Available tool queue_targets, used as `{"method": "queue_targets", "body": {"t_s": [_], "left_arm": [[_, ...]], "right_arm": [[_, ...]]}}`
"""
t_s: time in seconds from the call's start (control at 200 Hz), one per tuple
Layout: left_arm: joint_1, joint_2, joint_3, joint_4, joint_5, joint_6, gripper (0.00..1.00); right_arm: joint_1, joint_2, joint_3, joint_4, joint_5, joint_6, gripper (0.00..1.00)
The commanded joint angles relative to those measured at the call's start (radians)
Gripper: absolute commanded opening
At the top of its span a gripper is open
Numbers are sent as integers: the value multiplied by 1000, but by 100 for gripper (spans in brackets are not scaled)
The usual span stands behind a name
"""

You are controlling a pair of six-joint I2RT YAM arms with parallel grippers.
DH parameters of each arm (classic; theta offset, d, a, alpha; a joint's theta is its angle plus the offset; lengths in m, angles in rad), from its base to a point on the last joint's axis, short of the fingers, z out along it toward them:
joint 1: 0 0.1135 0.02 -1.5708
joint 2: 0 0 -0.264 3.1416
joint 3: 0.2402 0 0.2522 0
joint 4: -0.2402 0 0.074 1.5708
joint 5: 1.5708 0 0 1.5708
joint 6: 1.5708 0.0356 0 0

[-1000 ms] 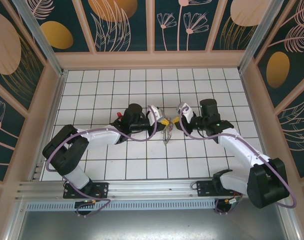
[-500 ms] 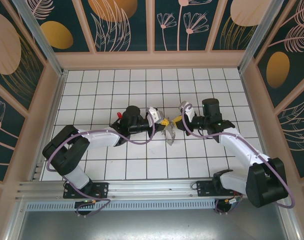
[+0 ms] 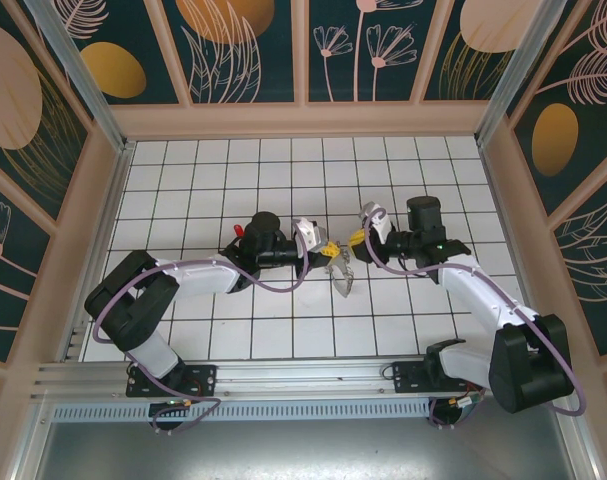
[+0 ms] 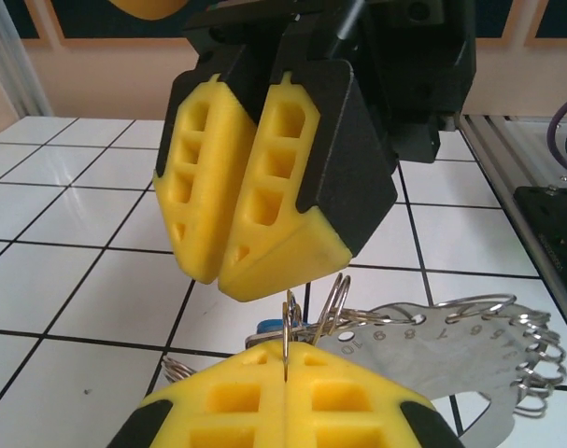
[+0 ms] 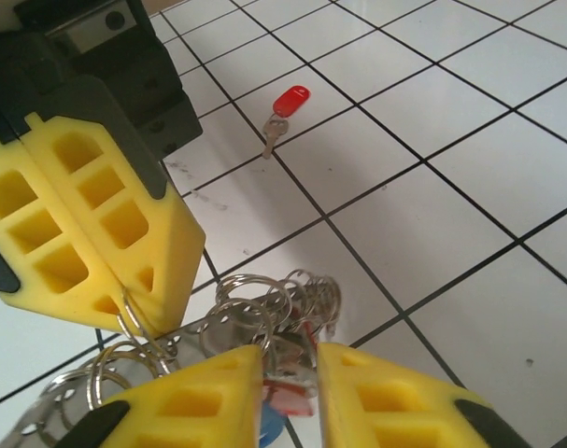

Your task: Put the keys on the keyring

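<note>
One loose key (image 5: 285,103) lies on the bench (image 5: 432,187), tiny and light; grasp its red head. The left tool (image 4: 286,359) pinches the keyring (image 4: 423,347), stiff slippery wire, between the two tools. The right tool (image 5: 290,373) stands slightly parted just off its rings; grip empty.

Black-and-white arms (image 3: 198,272) trail purple cables (image 3: 273,287); fingers (image 4: 264,215) blocky yellow.

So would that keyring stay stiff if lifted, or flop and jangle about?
Probably a bit of both. The keyring has a flat numbered metal plate, likely rigid, but the small split rings round its edge hang loose, so they would likely swing and tangle. Pinched by one thin ring in the left gripper, it would probably pivot and dangle.
</note>
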Motion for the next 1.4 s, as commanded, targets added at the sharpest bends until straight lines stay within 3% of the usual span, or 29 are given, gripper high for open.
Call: {"method": "queue_targets", "body": {"t_s": [0.0, 0.26, 0.525, 0.961, 1.391], "left_arm": [[-4, -10, 18, 20, 46, 36, 0], [-3, -18, 18, -6, 49, 49, 0], [-4, -26, 24, -32, 61, 61, 0], [-4, -20, 30, -28, 85, 42, 0], [-4, -10, 47, -41, 66, 21, 0]], "right_arm": [[3, -5, 24, -26, -4, -69, 25], [15, -105, -10, -38, -57, -261, 26], [42, -52, 34, -120, -28, -375, 25], [89, -46, -8, -69, -11, -365, 21], [94, -54, -11, -115, -20, -391, 24]]}}
